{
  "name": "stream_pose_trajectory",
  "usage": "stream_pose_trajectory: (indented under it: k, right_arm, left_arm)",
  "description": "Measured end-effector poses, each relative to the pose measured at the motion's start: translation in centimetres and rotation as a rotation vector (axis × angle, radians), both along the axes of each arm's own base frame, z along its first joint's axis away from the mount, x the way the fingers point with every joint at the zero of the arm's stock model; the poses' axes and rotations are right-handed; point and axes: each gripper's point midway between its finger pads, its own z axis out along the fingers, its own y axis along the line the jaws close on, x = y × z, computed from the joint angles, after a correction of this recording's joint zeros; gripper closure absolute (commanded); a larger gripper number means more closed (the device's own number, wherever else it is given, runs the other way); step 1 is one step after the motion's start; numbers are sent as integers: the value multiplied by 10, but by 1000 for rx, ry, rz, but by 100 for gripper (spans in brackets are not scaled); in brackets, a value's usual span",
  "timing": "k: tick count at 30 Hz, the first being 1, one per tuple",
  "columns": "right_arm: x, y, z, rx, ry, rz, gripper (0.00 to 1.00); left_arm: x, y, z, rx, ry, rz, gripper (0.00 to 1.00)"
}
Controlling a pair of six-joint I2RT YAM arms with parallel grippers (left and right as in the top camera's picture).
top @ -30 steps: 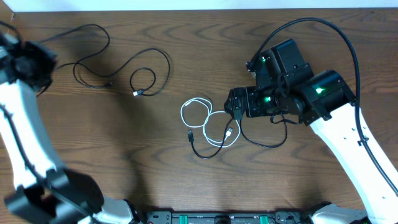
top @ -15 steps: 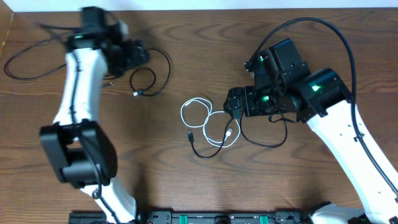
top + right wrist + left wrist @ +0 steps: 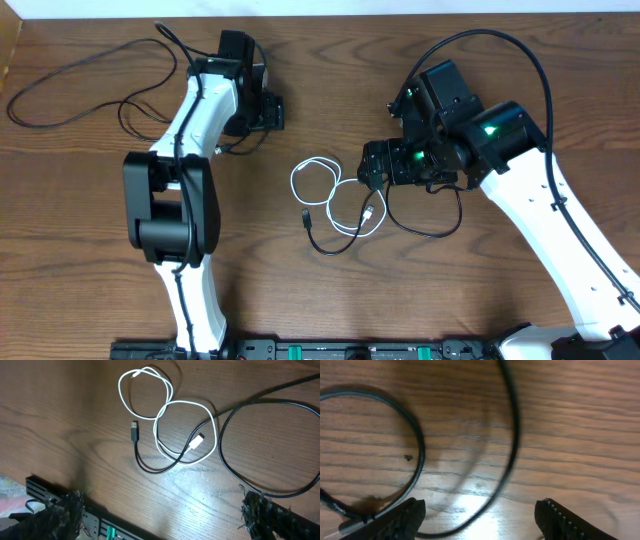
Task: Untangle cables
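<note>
Overhead, a long black cable (image 3: 60, 65) trails over the far left of the table. Its coiled end is mostly hidden under my left gripper (image 3: 272, 110). In the left wrist view that gripper (image 3: 480, 522) is open, low over the wood, with a black strand (image 3: 513, 435) curving between its fingers and a loop (image 3: 420, 445) at left. A white cable (image 3: 318, 190) lies in loops mid-table, crossed by a second black cable (image 3: 420, 232). My right gripper (image 3: 365, 172) hovers open beside them. The right wrist view shows the white plug (image 3: 198, 441) and black plug (image 3: 134, 431) ahead of the gripper (image 3: 165, 515).
A black rail with green lights (image 3: 340, 350) runs along the table's front edge. The right arm's thick black wire (image 3: 545, 80) arcs over the far right. The table's back edge meets a white wall (image 3: 320, 8).
My left arm has swung from the far left edge rightwards to the coiled black cable, and its jaws have opened. The right arm has barely shifted.
</note>
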Motion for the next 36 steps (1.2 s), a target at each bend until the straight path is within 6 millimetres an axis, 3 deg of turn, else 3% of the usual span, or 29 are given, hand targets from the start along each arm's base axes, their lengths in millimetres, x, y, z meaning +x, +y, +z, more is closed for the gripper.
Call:
stream_pose_trajectory:
  k: [6, 17, 19, 21, 27, 32, 36]
  right_arm:
    - [0, 0, 0, 0, 0, 0, 1]
    - [0, 0, 0, -1, 2, 0, 1]
    - [-1, 0, 0, -1, 3, 0, 1]
    - [-1, 0, 0, -2, 3, 0, 1]
    - [-1, 0, 0, -1, 3, 0, 1]
    - [-1, 0, 0, -1, 3, 0, 1]
    - [0, 0, 0, 1, -2, 0, 1]
  left_arm:
    - [1, 6, -14, 36, 15, 0, 62]
    - [4, 7, -14, 42, 2, 0, 66]
    - [3, 7, -17, 44, 5, -8, 73]
    - [-5, 8, -23, 50, 28, -29, 90]
    - [-11, 12, -27, 70, 46, -76, 92]
    - [-2, 41, -15, 127, 30, -23, 93]
    - [28, 85, 31, 179, -107, 123, 93]
